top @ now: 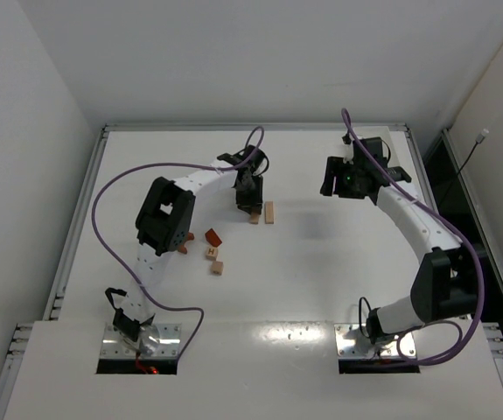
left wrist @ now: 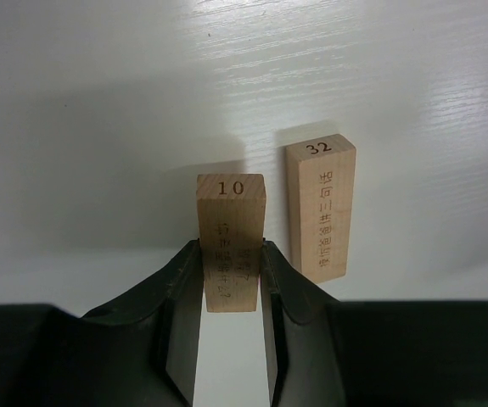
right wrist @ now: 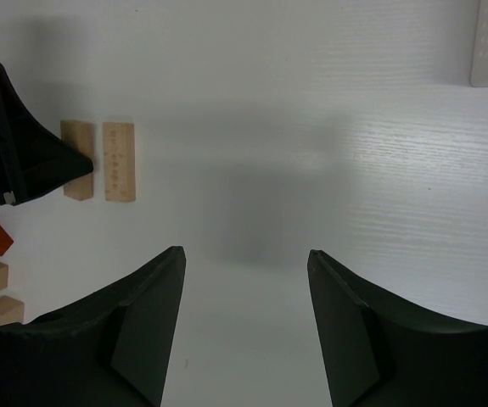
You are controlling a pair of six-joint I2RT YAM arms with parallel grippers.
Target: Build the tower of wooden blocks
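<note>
Here, the left claw [left wrist: 231, 254] is closed narrowly on a pale plank block marked 10 [left wrist: 231, 212], its fingers [left wrist: 184, 288] pressing the block's two long sides, at the far middle of the white desk [top: 321, 262]. Just beside it to the right, across a thin gap, a matching plank marked 32 [left wrist: 320, 212] stands on end on the desk. Whether the held plank touches the surface cannot be told. The other wood blocks [top: 213, 252] lie unstacked nearer the left arm: a reddish-brown wedge [top: 213, 236], two pale cubes [top: 211, 253] below it, and another reddish piece [top: 186, 238] half hidden by the arm. The right claw [right wrist: 244, 263] hangs partly open and empty over the desk, well apart to the right.
</note>
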